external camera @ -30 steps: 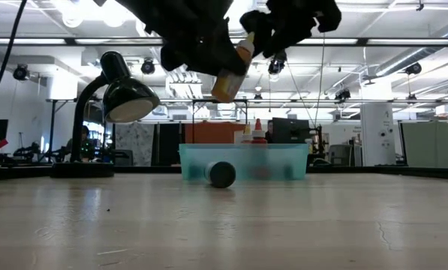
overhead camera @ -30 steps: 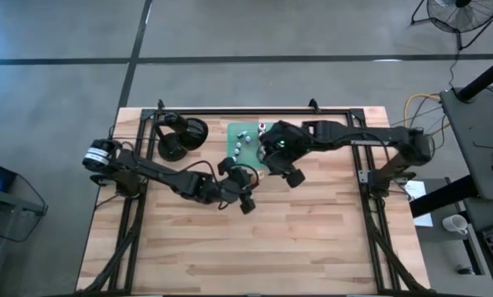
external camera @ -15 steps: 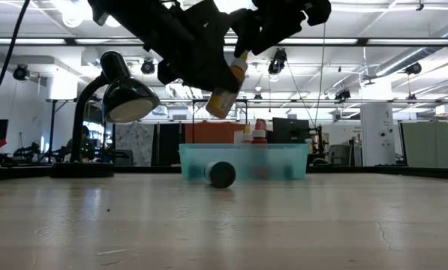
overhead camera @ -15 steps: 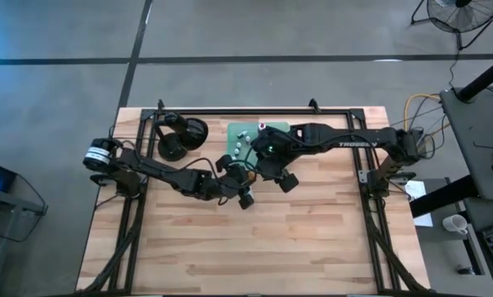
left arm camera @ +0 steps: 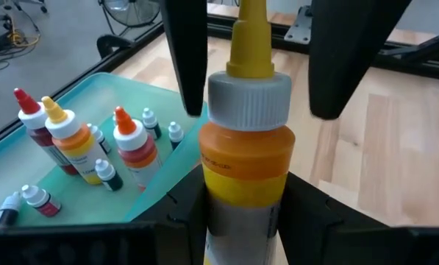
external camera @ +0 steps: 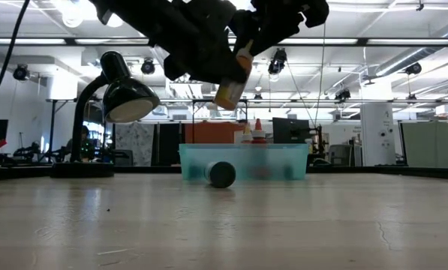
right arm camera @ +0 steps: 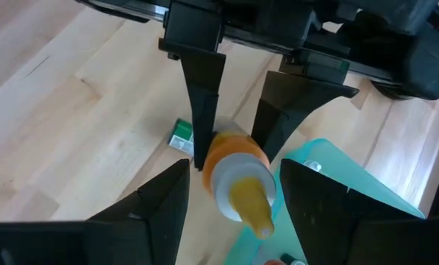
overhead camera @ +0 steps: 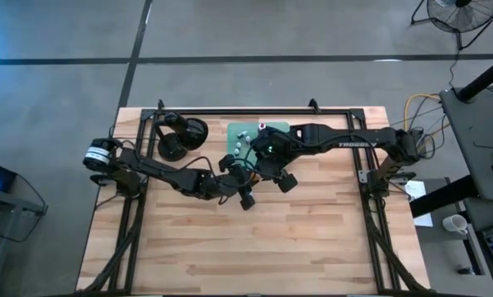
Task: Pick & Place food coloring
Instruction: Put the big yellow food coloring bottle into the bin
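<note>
The left gripper (overhead camera: 244, 172) is clamping an orange-yellow bottle (left arm camera: 243, 158) by its lower body, one dark finger pressing on each side, and is holding it in the air above the table (overhead camera: 312, 239). The bottle is carrying a grey ribbed collar and a yellow pointed tip; in the low view it (external camera: 231, 82) is hanging tilted, well above the wood.

The right gripper (right arm camera: 234, 193) is facing the same bottle from the opposite end, its fingers (left arm camera: 185, 51) standing wide on either side of the yellow tip without touching it. From above, that gripper (overhead camera: 258, 165) is sitting just right of the left one, at the near edge of the tray.

The green tray (overhead camera: 272, 129) is lying at the far middle of the table. Inside it, two red-capped bottles (left arm camera: 131, 143), another orange-yellow bottle (left arm camera: 72, 140) and several small white-capped ones (left arm camera: 173, 132) are standing together.

A dark round thing (external camera: 222, 174) is lying on the wood in front of the tray. A small green and white piece (right arm camera: 180, 137) is lying flat on the wood under the held bottle.

A black desk lamp (overhead camera: 178, 136) is standing at the far left of the table.
</note>
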